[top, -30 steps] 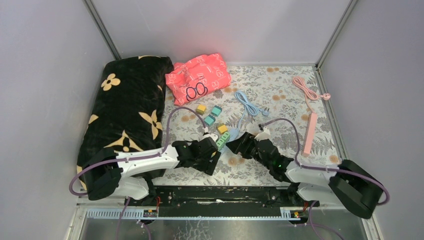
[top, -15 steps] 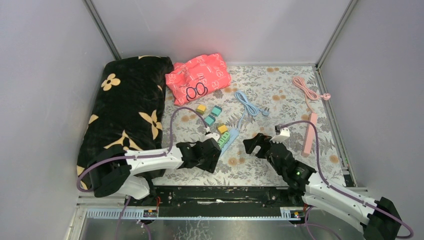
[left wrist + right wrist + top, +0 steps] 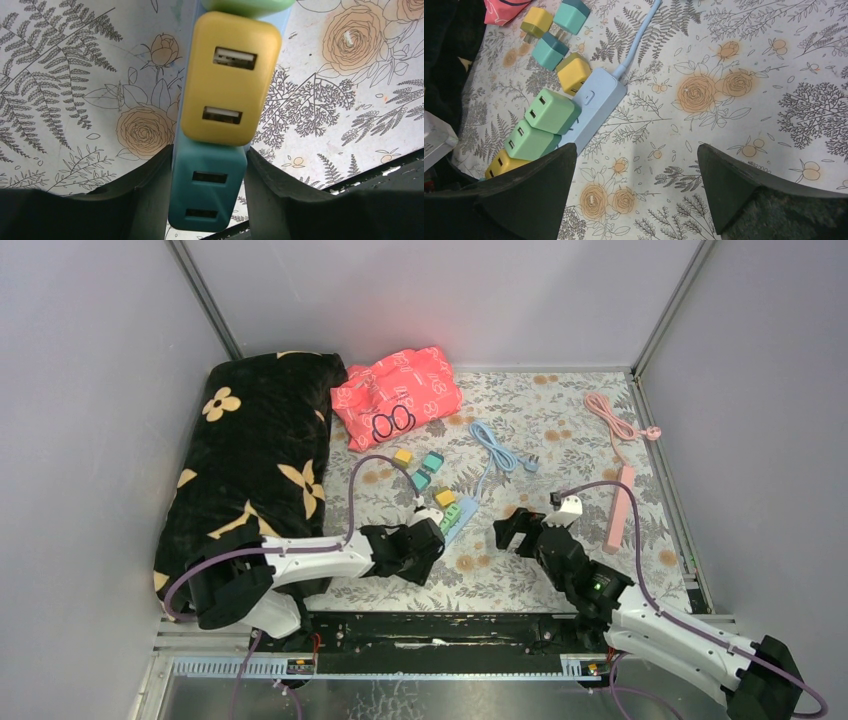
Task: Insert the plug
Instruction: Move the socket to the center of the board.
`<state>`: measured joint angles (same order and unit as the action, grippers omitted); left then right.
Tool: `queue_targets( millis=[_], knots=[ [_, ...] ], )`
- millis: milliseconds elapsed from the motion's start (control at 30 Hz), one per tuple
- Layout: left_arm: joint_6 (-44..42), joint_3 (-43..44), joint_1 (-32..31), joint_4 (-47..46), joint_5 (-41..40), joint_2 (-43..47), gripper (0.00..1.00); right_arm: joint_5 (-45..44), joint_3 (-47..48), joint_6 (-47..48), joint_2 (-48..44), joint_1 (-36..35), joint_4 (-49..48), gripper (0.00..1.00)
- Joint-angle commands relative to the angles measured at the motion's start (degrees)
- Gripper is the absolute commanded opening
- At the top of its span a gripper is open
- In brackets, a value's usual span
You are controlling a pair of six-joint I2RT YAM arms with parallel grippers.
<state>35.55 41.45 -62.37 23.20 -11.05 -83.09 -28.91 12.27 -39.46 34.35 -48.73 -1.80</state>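
Covering the whole table, a grey floral cloth (image 3: 560,410). Along the left side, a big black blanket (image 3: 250,460) patterned with yellow flowers. Beside it at the back, a crumpled coral-pink bag (image 3: 395,390). Near the right edge, a pink power strip (image 3: 620,502), with its pink cable (image 3: 612,418) coiled behind it. In the middle, a pale blue power strip (image 3: 596,102) lying diagonally, with its blue cable (image 3: 497,452) looped toward the back.

Low over the near end of that strip, the left gripper (image 3: 207,151), partly closed, fingers (image 3: 145,190) pressed against both sides of a teal plug (image 3: 207,192) and gripping it. Teal plug at the strip's near end, last in a row behind a yellow plug (image 3: 230,80) and two green plugs (image 3: 551,110). Seating of its prongs in the socket: impossible to tell.

Just right of the strip, the right gripper (image 3: 636,150), spread wide, holding nothing, hovering over bare cloth.

Behind the strip, four small loose plugs (image 3: 551,50) on the cloth: two yellow, two teal, one of the yellow ones right beside the strip's far end.
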Motion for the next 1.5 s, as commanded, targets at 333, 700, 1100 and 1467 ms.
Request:
queue_targets(
  millis=[333,700,1100,1467],
  knots=[
    [-5.3,22.5,6.0,-3.9,-2.7,-16.7,0.32,-7.7,6.3,5.1,-7.9,-0.3,8.3,0.98],
    [-8.1,44.8,13.0,-1.2,-2.9,-34.4,0.31,-9.7,8.5,6.7,-9.0,-0.2,11.8,0.98],
    [-10.2,57.4,15.8,-0.2,-0.7,-45.8,0.40,-10.5,9.4,7.6,-7.7,-0.2,12.4,0.99],
    [-8.8,52.6,16.0,0.0,2.8,-38.6,0.85,-12.6,11.2,9.2,-6.7,-0.3,12.9,0.99]
  ],
)
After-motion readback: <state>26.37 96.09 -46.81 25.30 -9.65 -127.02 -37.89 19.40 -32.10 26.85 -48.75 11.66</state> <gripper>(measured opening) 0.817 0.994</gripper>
